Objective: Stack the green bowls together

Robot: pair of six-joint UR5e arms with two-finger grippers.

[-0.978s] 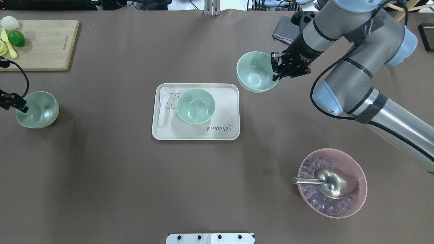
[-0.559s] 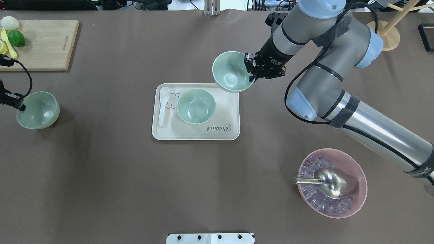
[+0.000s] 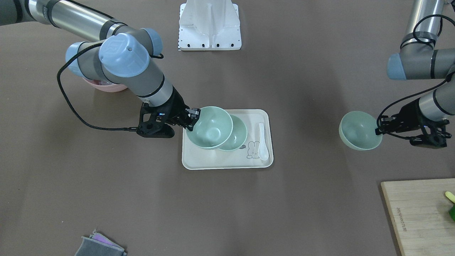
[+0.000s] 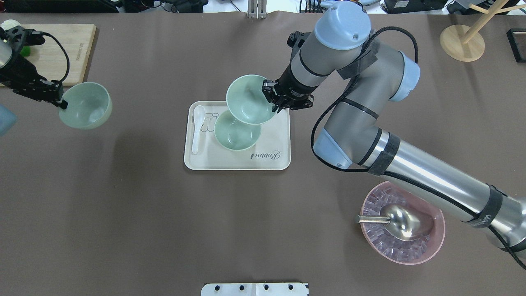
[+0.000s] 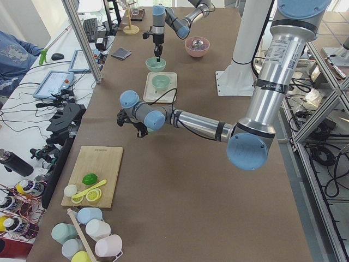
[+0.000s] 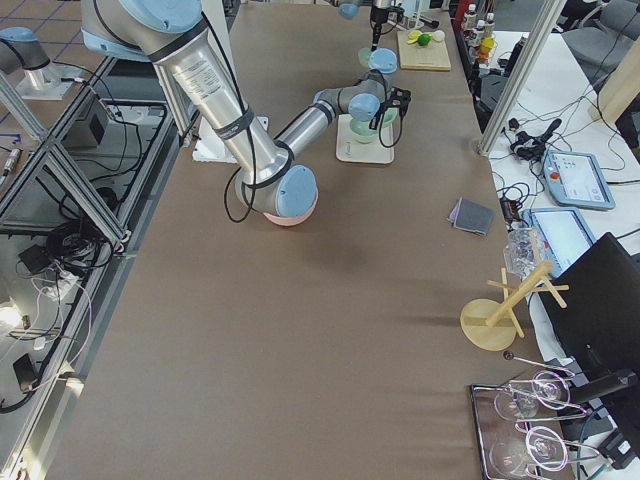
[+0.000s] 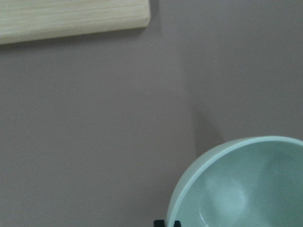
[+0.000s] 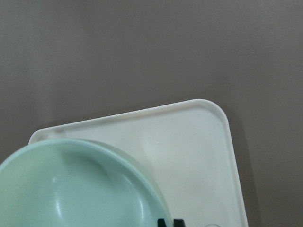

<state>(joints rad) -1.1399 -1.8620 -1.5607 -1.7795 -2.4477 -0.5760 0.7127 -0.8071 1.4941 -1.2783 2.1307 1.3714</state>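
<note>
Midway through the stacking, by the look of it, with no nesting done. Grips the first bowl (image 4: 246,100) by its rim in the right gripper (image 4: 273,100), clenched tight, and holds it tilted in the air, overlapping the far side of the tray bowl (image 4: 236,137) in the overhead view without being seated in it. Finds that tray bowl upright on the tray (image 4: 230,165), just beside a white spoon (image 4: 197,127). Pinches the third bowl (image 4: 85,105) by the rim in the left gripper (image 4: 61,101), likewise clamped, apparently raised off the table (image 4: 123,226), well apart to the left and near the cutting board (image 4: 70,45). Leaves, on this reckoning, three steps: lowering the first bowl squarely into the tray bowl, letting go, then bringing the third bowl across and setting it on top. Ignores the pink bowl (image 4: 436,241) and its metal scoop (image 4: 404,222), on the right near the robot.

Reads "Rabbit" in dark script along the tray's edge nearest the robot, with a small rabbit drawing up by the spoon. Carries a line of small print on the cutting board and white lettering on a black band of the right arm (image 4: 427,174), both too fine to make out. Shows no marking on any of the green bowls.
</note>
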